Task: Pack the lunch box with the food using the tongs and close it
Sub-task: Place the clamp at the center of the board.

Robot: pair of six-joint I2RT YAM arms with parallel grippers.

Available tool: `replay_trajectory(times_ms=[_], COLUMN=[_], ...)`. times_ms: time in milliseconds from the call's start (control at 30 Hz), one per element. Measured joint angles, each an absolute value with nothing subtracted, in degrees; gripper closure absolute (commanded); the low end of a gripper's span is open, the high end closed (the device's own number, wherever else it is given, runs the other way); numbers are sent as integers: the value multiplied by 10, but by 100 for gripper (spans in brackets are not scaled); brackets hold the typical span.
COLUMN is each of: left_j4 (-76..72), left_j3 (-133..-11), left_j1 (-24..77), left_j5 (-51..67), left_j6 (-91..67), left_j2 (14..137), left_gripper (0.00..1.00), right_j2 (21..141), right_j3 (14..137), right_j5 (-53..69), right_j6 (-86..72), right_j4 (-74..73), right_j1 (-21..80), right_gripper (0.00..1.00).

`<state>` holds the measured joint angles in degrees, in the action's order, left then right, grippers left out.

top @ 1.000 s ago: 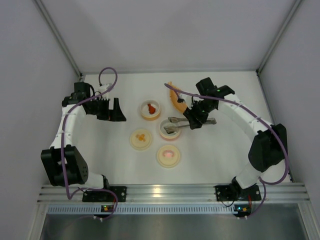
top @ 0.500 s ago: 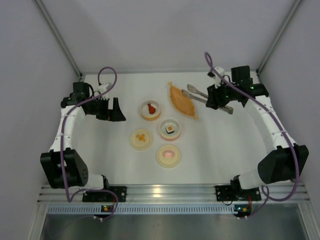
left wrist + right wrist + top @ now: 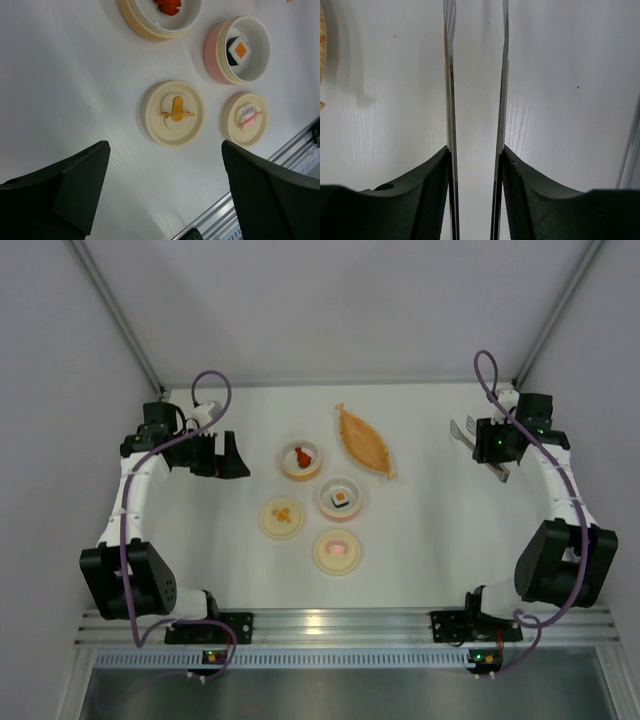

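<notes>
My right gripper (image 3: 490, 445) is at the far right of the table, shut on the silver tongs (image 3: 463, 429). In the right wrist view the tongs' two arms (image 3: 450, 100) run straight out, pressed from outside by my black fingers (image 3: 430, 190), with bare table between the tips. The reddish-orange food piece (image 3: 302, 454) lies in the orange-rimmed bowl (image 3: 286, 468). The white sushi roll (image 3: 342, 499) sits in the pink bowl (image 3: 325, 506). My left gripper (image 3: 225, 455) hangs open left of the bowls with nothing in it. Its wrist view shows the roll (image 3: 239, 47) and both lids.
Two cream lids lie in front of the bowls, one with an orange handle (image 3: 282, 517), one with a pink handle (image 3: 338, 550). An orange boat-shaped dish (image 3: 364, 440) lies at the back centre. White walls enclose the table; a metal rail (image 3: 340, 625) runs along the near edge.
My right arm has swung the tongs from over the pink bowl out to the far right. The sushi roll now shows in the pink bowl. The left arm has not moved.
</notes>
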<state>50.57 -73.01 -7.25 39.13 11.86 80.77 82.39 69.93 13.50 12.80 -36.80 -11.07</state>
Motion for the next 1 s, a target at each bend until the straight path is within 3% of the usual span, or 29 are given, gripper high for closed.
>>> replay_trajectory(times_ms=[733, 1000], left_j4=[495, 493], left_j3=[-716, -715], left_j1=[-77, -78], left_j5=[374, 374], left_j6=[125, 127], left_j2=[808, 808], left_gripper=[2, 2], right_j2=[967, 1002], right_j3=[629, 622], right_j5=[105, 108], right_j6=[184, 201], right_j4=[-288, -292], right_j1=[-130, -130], right_gripper=[50, 34])
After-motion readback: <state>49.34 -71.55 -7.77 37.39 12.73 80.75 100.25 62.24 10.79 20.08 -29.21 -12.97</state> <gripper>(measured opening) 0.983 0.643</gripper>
